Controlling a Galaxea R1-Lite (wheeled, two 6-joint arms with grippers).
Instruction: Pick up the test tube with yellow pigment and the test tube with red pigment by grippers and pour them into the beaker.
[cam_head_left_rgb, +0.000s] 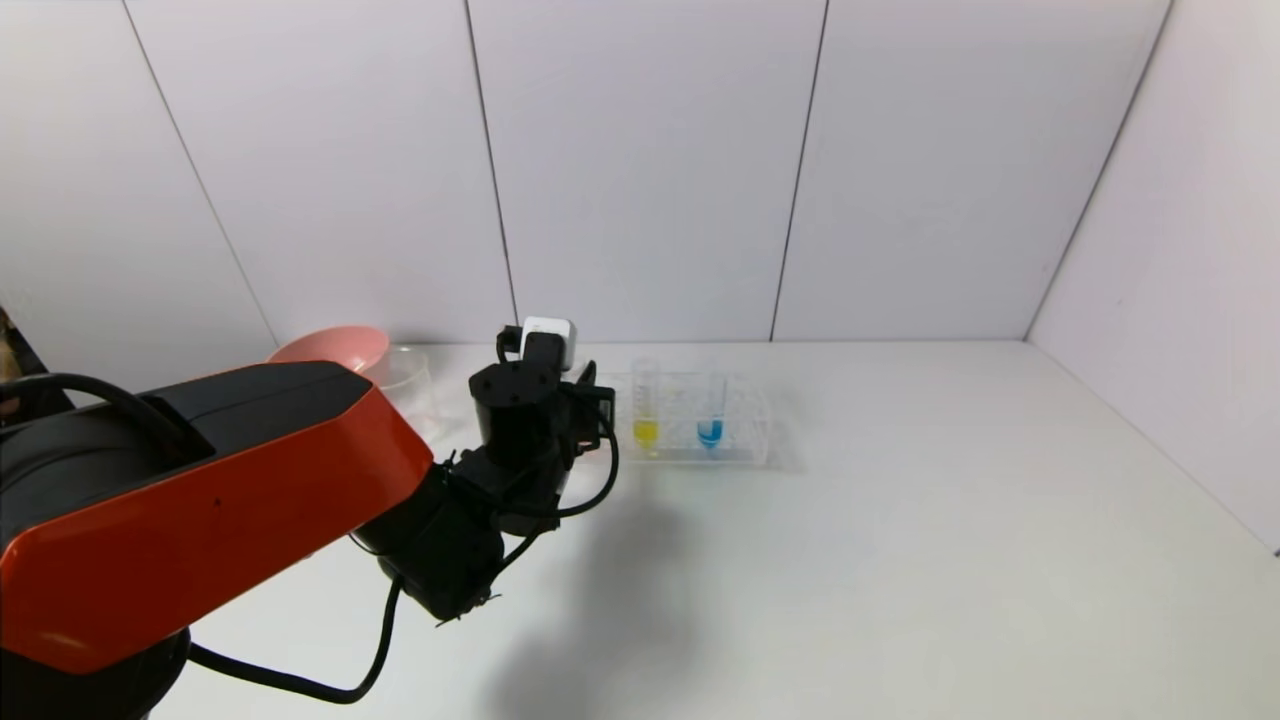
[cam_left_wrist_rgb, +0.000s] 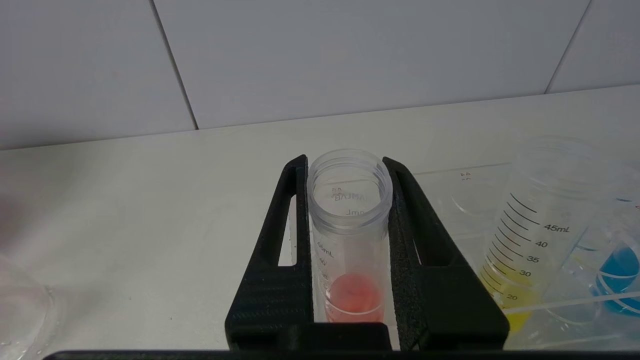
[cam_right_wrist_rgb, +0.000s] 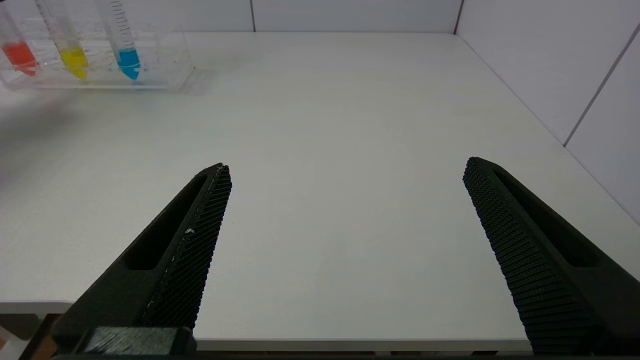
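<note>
Here the left end effector (cam_left_wrist_rgb: 349, 170) is clenched on the test tube with red pigment (cam_left_wrist_rgb: 350, 235).

Its two black fingers (cam_left_wrist_rgb: 280, 270) press either side of the upright tube, which stands at the end of the clear tube rack (cam_head_left_rgb: 745, 440) nearest the beaker. Just beside it in the rack stands the test tube with yellow pigment (cam_left_wrist_rgb: 530, 235), then the blue-liquid tube (cam_head_left_rgb: 711, 415). The beaker (cam_head_left_rgb: 410, 385) sits on the white bench (cam_head_left_rgb: 900, 520) to the robot's left of the rack, with a pink bowl (cam_head_left_rgb: 335, 350) behind it. The right end effector (cam_right_wrist_rgb: 347, 210) hovers released over the bench's near edge, well apart from the rack.
</note>
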